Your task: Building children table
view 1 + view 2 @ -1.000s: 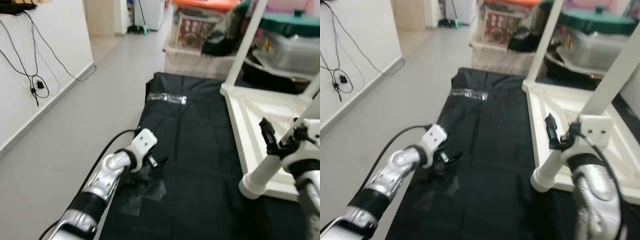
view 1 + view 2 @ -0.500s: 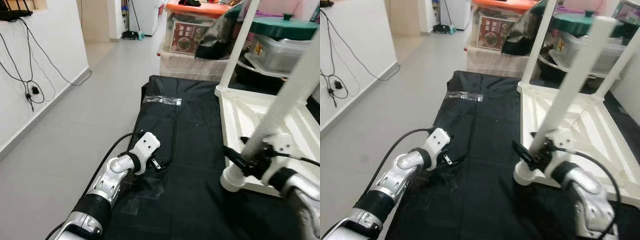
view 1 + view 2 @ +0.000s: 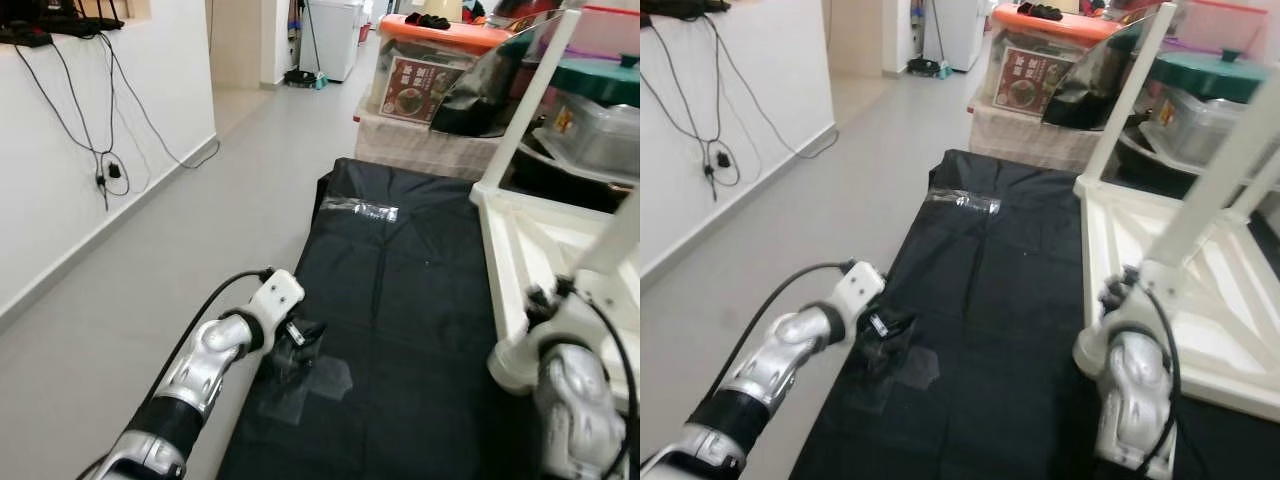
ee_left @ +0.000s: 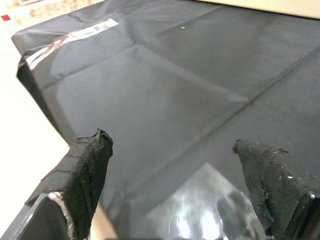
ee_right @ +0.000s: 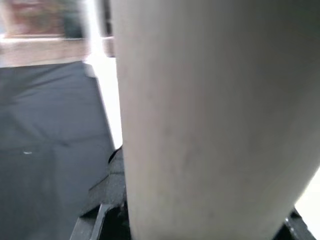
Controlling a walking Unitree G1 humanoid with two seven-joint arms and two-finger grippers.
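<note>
- The black mat [image 3: 420,300] covers a raised table top ahead of the robot, running toward the storage boxes [image 3: 430,90] at the far end; it serves as the work area for the build.
- The children's table [image 3: 1170,270] lies upside down on the right side of the mat, its white underside frame facing up and its white legs rising from the corners.
- The near table leg [image 3: 1200,210] stands at the near corner of the frame, tilted slightly; its round foot end meets the frame just beside the right arm's wrist, so the step in hand appears to be seating or tightening this leg in its corner.
- The right hand [image 3: 1130,290] sits at the base of that leg; the right wrist view has the white leg pressed close between the black fingers, so the hand seems to be closed around it.
- The left hand [image 4: 170,160] hovers low over the mat near its left edge, fingers [image 4: 82,165] spread wide and holding nothing; a clear plastic wrapper [image 3: 310,385] lies flat on the mat just beneath it.
- A strip of clear tape is stuck farther up the mat, well apart from both hands.
- The next move likely calls for turning or pressing the leg squarely into its socket while the frame stays put; the free left hand could steady the frame.
</note>
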